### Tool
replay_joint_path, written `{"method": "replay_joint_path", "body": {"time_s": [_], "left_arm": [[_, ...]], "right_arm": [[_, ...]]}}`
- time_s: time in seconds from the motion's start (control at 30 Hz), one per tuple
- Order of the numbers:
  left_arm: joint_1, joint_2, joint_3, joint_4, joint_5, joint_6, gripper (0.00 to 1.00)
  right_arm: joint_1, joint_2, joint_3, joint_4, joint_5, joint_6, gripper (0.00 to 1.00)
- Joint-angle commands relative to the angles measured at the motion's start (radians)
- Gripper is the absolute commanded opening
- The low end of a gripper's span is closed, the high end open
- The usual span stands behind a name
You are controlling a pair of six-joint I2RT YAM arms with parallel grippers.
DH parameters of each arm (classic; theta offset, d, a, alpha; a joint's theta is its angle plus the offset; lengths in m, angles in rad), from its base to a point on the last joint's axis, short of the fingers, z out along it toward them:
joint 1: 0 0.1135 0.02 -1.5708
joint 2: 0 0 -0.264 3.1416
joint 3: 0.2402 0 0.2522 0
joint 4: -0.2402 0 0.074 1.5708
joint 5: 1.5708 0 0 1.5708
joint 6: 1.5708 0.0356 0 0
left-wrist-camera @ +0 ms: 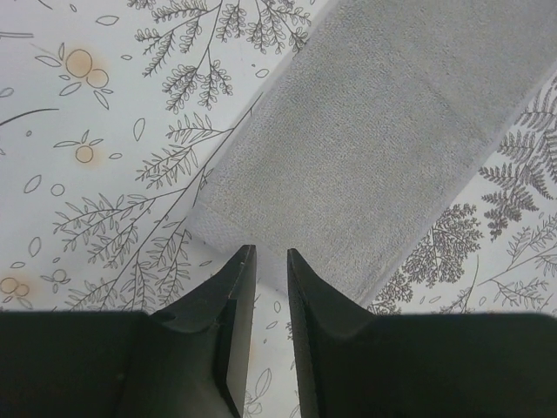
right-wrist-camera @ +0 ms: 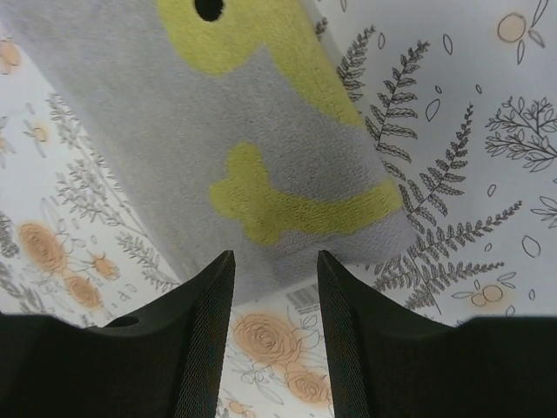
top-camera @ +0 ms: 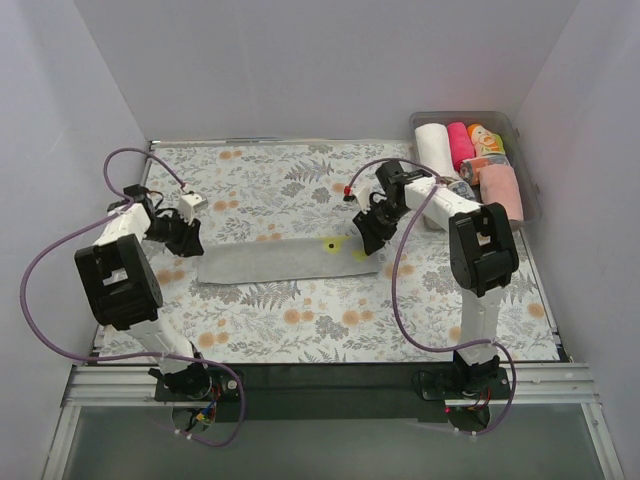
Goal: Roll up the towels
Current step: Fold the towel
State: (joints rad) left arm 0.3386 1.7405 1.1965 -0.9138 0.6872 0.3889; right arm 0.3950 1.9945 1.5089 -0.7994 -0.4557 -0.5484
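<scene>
Seen from above, a grey towel [top-camera: 280, 262], folded into a long narrow strip, lies flat across the middle of the floral-patterned table [top-camera: 300, 320], running left to right and tilted slightly. Your left gripper [top-camera: 185, 238] sits at the strip's left end and your right gripper [top-camera: 368, 240] at its right end. In the left wrist view, the towel [left-wrist-camera: 374, 157] stretches away diagonally. The left gripper [left-wrist-camera: 268, 254] is right at the towel's short edge, its two dark fingers [left-wrist-camera: 231, 296] drawn close with only a narrow slit between them. Nothing can be seen held in that slit. In the right wrist view, the towel [right-wrist-camera: 174, 131] shows yellow shapes [right-wrist-camera: 287, 213] on grey. The right gripper [right-wrist-camera: 274, 259] is poised at this end with its fingers [right-wrist-camera: 204, 313] spread wider and the towel's edge lying between the tips, ungripped. At the table's far right corner, a clear bin [top-camera: 465, 114] holds rolled towels, among them a white one [top-camera: 433, 150] and a pink one [top-camera: 461, 145].
</scene>
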Motion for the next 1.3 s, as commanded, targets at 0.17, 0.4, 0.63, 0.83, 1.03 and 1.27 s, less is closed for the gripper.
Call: {"method": "replay_joint_path", "body": {"time_s": [0.17, 0.4, 0.63, 0.83, 1.03, 1.27], "left_arm": [[-0.044, 0.070, -0.060, 0.135, -0.058, -0.154, 0.18], [-0.084, 0.050, -0.141, 0.142, -0.110, -0.154, 0.16], [-0.099, -0.002, -0.132, 0.124, -0.035, -0.220, 0.24], [-0.105, -0.044, -0.109, 0.101, 0.020, -0.232, 0.35], [-0.105, -0.055, -0.094, 0.087, 0.003, -0.236, 0.38], [-0.104, -0.064, -0.072, 0.081, -0.015, -0.252, 0.41]], "right_arm": [[0.007, 0.090, 0.016, 0.100, 0.172, -0.005, 0.40], [0.002, 0.101, 0.057, 0.124, 0.256, -0.087, 0.42], [-0.013, 0.029, 0.105, 0.118, 0.291, -0.001, 0.47], [-0.065, -0.029, 0.039, 0.111, 0.244, 0.178, 0.50], [-0.071, -0.003, -0.006, 0.112, 0.171, 0.272, 0.50], [-0.070, 0.061, -0.009, 0.114, 0.147, 0.315, 0.50]]}}
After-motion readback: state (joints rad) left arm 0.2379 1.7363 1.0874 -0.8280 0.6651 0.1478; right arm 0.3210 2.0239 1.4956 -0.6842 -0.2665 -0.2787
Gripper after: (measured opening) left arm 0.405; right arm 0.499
